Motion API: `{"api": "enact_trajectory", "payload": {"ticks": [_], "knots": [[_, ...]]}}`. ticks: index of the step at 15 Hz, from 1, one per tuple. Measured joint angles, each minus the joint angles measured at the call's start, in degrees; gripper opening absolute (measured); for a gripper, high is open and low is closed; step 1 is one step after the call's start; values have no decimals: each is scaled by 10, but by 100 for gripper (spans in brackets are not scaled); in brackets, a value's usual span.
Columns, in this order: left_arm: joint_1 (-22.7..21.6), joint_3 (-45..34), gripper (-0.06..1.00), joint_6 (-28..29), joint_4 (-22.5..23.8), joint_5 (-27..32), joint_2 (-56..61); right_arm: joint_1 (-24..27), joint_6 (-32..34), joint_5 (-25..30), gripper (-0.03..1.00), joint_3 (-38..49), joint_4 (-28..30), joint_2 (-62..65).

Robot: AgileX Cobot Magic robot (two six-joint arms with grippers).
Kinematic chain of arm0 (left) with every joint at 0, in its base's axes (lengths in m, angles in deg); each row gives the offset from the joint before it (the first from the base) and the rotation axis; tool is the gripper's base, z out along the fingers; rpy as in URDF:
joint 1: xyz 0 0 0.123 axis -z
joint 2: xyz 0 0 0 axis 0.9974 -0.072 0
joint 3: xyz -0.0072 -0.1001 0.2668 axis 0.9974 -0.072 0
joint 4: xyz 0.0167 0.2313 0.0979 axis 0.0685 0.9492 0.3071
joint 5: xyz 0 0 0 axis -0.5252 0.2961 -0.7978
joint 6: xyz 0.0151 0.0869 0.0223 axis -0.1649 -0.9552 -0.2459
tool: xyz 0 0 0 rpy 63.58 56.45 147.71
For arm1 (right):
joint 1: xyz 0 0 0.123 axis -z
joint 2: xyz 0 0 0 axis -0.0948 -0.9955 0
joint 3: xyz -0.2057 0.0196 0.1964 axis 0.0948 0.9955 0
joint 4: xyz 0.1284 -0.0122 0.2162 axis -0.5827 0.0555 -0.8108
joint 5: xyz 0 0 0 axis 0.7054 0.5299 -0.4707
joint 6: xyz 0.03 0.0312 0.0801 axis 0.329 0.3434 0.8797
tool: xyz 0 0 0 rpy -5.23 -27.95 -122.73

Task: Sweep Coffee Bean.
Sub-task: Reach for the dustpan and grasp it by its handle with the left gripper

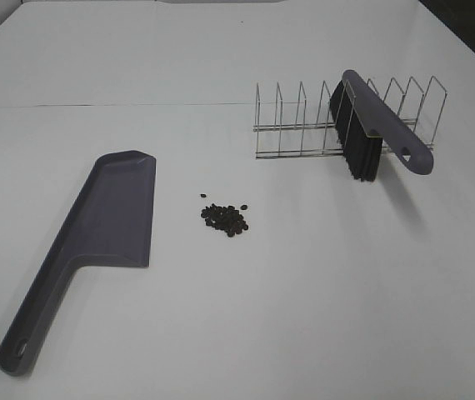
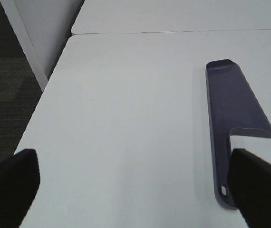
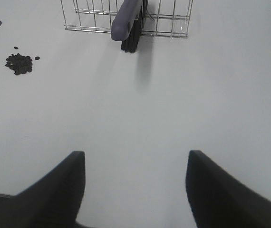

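Note:
The coffee bean cluster, small and dark, lies on the white table mid-scene, also seen as the coffee bean pile in the right wrist view. A grey-purple dustpan lies flat to its left, handle toward the front. A matching brush leans in a wire rack, bristles down. Neither gripper shows in the exterior view. My left gripper is open above bare table, the dustpan handle lying by one fingertip. My right gripper stands open and empty, well back from the brush.
In the left wrist view the table's side edge drops to dark floor. A seam between two tabletops runs behind the dustpan. The wire rack stands at the back right.

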Motion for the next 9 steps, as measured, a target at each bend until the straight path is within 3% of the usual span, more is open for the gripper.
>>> {"api": "enact_trajectory", "payload": {"ticks": [9], "knots": [[0,0,99,0,0,0,0,0,0,0,53,0,0,0]]}}
